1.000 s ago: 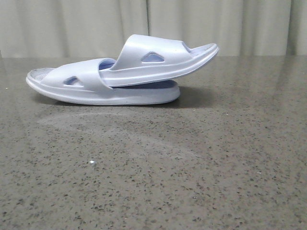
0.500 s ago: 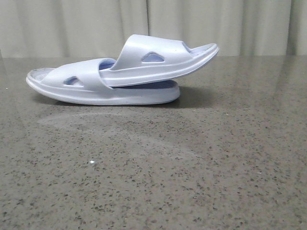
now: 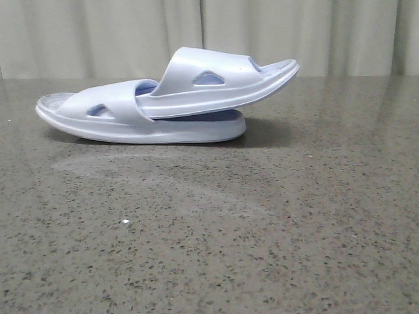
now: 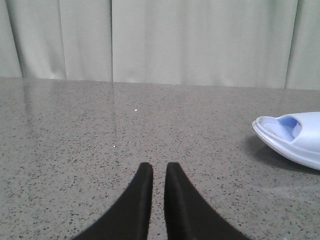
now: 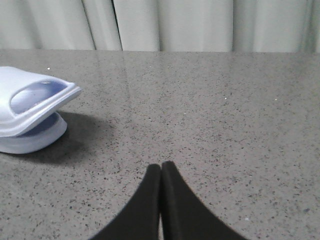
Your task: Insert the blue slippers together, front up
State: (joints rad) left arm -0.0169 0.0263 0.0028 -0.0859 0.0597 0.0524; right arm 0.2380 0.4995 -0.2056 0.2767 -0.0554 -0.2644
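Both grippers sit low over the speckled grey table with nothing between their black fingers. Left gripper first: its tips are nearly together, only a thin slit of tabletop showing between them, and it holds nothing. From its own camera one pale slipper end shows off at about three o'clock, well apart from the fingers.

Further along, seen from the front, the blue slippers lie nested toward the far edge of the table, around eleven o'clock from the table's middle. The lower slipper rests flat on its sole; the upper slipper is pushed in under its strap and tilts up toward two o'clock (strap sides facing the camera). Behind them hangs a pale curtain.

Right gripper has its tips pressed together, empty, the stacked slipper ends off at about ten o'clock, well clear.
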